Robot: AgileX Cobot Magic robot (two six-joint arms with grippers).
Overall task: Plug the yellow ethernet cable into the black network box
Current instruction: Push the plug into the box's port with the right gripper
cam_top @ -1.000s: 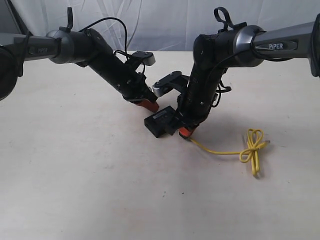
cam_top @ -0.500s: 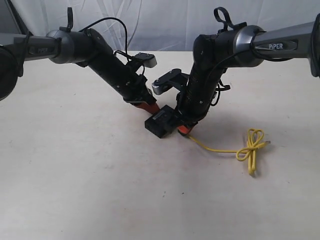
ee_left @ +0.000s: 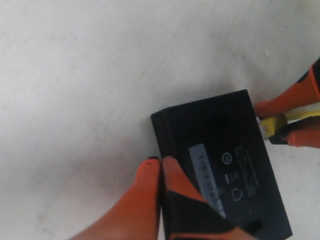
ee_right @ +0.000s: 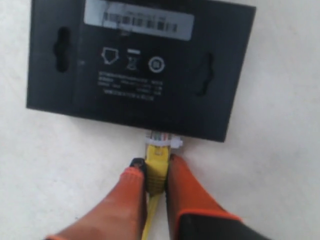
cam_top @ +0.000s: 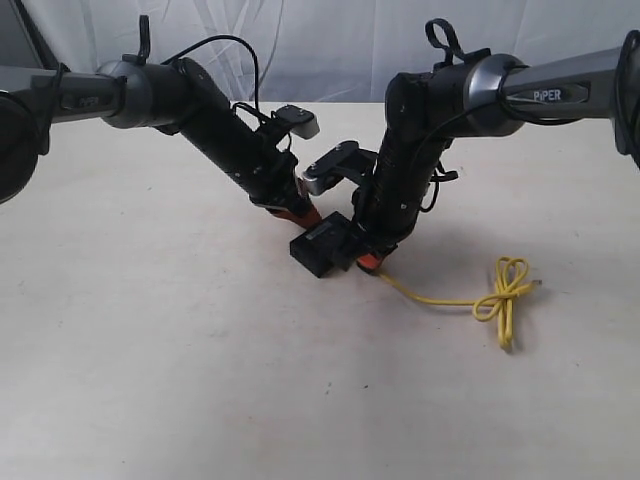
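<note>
exterior view: the small, flat, rectangular black network box (cam_top: 316, 249) in plastic lies on the pale table (cam_top: 150, 350), near its middle, between the two arms. the left gripper (cam_top: 300, 214), with orange fingers, comes down at the far edge of the box. the right gripper (cam_top: 368, 262) sits at the box's right-hand side. from it the thin, bright yellow ethernet cable (cam_top: 440, 300) runs off to the right over the table and ends in a loose knotted loop, well apart from the box. left wrist view: the box lies flat, with its pale label strip (ee_left: 206, 172) facing up. the left gripper's two fingers (ee_left: 145, 200) lie together with no gap that we can see. their tips are at one long edge of the box, and one finger overlaps the top face. we cannot tell whether anything is pinched between them. at the far long side of the box we see the other gripper's orange tips with yellow between them. right wrist view: the right gripper's jaws stand narrow, clamped on the yellow boot at the cable's end. the clear plug (ee_right: 162, 140) ahead of the boot meets the side wall of the box. we cannot tell whether it is fully seated.
</note>
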